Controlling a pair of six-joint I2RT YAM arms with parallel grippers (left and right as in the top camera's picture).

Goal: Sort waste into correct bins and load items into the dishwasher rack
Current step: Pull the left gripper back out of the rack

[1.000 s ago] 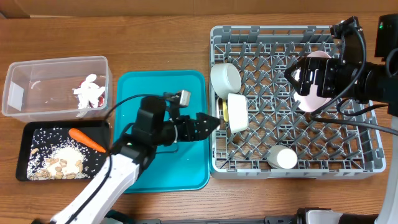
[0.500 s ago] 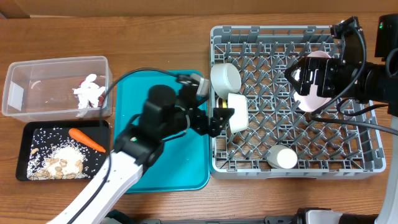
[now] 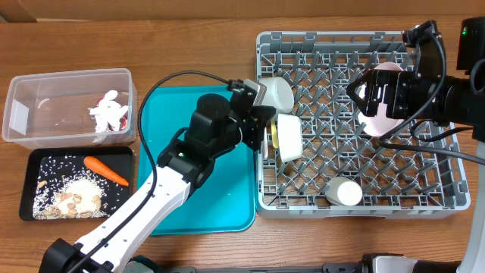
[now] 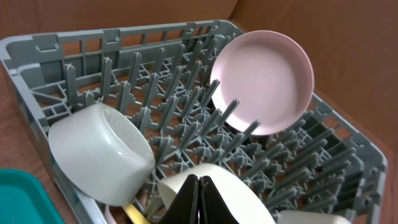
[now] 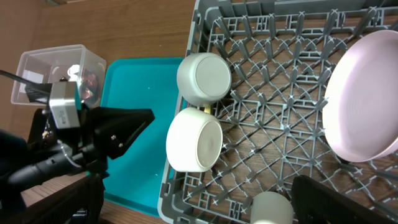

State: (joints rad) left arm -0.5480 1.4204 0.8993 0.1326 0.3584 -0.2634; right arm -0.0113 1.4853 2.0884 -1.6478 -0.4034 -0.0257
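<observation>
The grey dishwasher rack (image 3: 447,193) holds the pinkish plate (image 3: 377,115) standing upright, two white bowls (image 3: 274,95) (image 3: 290,136) on their sides at its left edge, and a pale yellow utensil (image 3: 274,136) between them. My left gripper (image 3: 265,125) is at the rack's left rim. In the left wrist view its fingers (image 4: 200,186) are pressed together with nothing between them, in front of the lower bowl (image 4: 249,199). My right gripper (image 3: 362,95) hovers open over the plate (image 5: 367,99). The clear tub (image 3: 30,114) holds white paper (image 3: 106,114) and a red wrapper (image 3: 121,125).
The black tray (image 3: 34,155) holds the carrot (image 3: 104,170), nut scraps (image 3: 72,201) and white grains. A flat teal tray (image 3: 197,197) lies between the bins and the rack, under my left arm. A white cup (image 3: 343,191) lies near the rack's front edge.
My left arm has risen and moved toward the back along the rack's left rim, and its jaws have gone from open to shut. The right arm has not moved.
</observation>
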